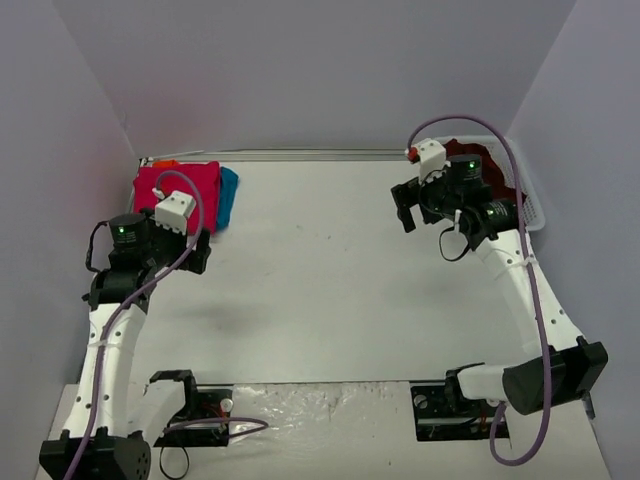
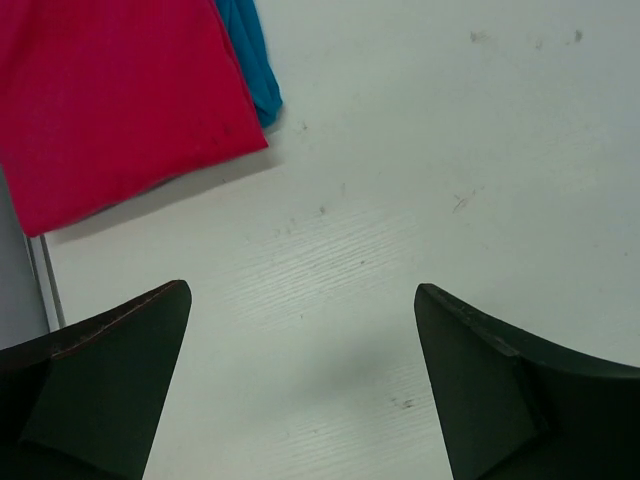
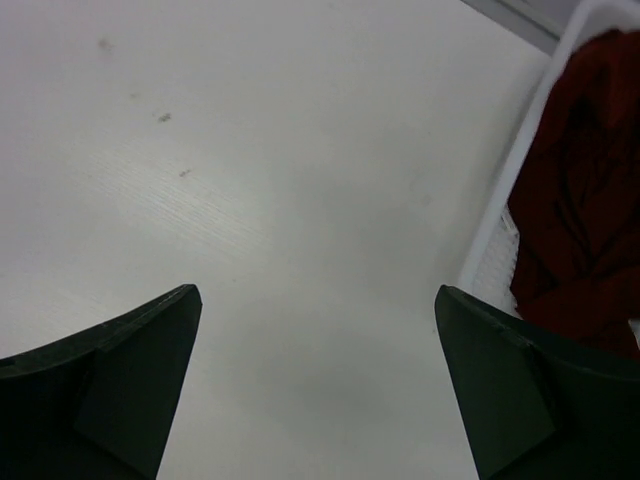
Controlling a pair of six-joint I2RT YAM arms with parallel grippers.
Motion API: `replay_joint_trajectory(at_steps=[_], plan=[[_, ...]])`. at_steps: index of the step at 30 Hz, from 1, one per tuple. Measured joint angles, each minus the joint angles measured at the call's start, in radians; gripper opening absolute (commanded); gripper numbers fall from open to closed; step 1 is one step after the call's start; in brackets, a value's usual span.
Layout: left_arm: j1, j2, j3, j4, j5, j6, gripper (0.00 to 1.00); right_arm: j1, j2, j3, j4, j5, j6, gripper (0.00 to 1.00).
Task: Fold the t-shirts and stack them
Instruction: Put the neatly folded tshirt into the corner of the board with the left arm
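A folded crimson-pink t-shirt (image 1: 175, 188) lies at the far left corner of the table, on top of a blue t-shirt (image 1: 229, 195). An orange t-shirt edge (image 1: 165, 163) peeks out behind them. My left gripper (image 1: 200, 250) hangs open just in front of this stack and holds nothing. In the left wrist view the pink t-shirt (image 2: 110, 100) and blue t-shirt (image 2: 255, 60) lie beyond the left gripper (image 2: 300, 288). A dark maroon t-shirt (image 1: 482, 165) sits crumpled in the basket at the far right. My right gripper (image 1: 405, 208) is open and empty, left of the maroon t-shirt (image 3: 590, 170).
A white plastic mesh basket (image 1: 535, 205) stands at the far right edge; its rim (image 3: 505, 190) runs beside the right gripper (image 3: 317, 291). Grey walls close in the table on three sides. The arm bases and cables sit at the near edge.
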Motion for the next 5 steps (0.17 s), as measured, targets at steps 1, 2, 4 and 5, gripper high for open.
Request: replay_joint_trajectory(at_steps=[1, 2, 4, 5], plan=[[0.005, -0.016, 0.000, 0.005, 0.014, -0.001, 0.94, -0.034, -0.006, -0.016, -0.003, -0.003, 0.010, 1.00], [0.006, -0.031, 0.000, 0.011, 0.026, -0.001, 0.94, -0.076, -0.019, -0.031, -0.005, -0.008, 0.022, 1.00], [0.008, -0.067, 0.000, 0.025, 0.055, -0.003, 0.94, -0.153, -0.069, -0.053, -0.003, -0.018, 0.045, 1.00], [0.011, -0.079, 0.000, 0.029, 0.071, -0.006, 0.94, -0.185, -0.105, -0.063, 0.001, -0.027, 0.057, 1.00]])
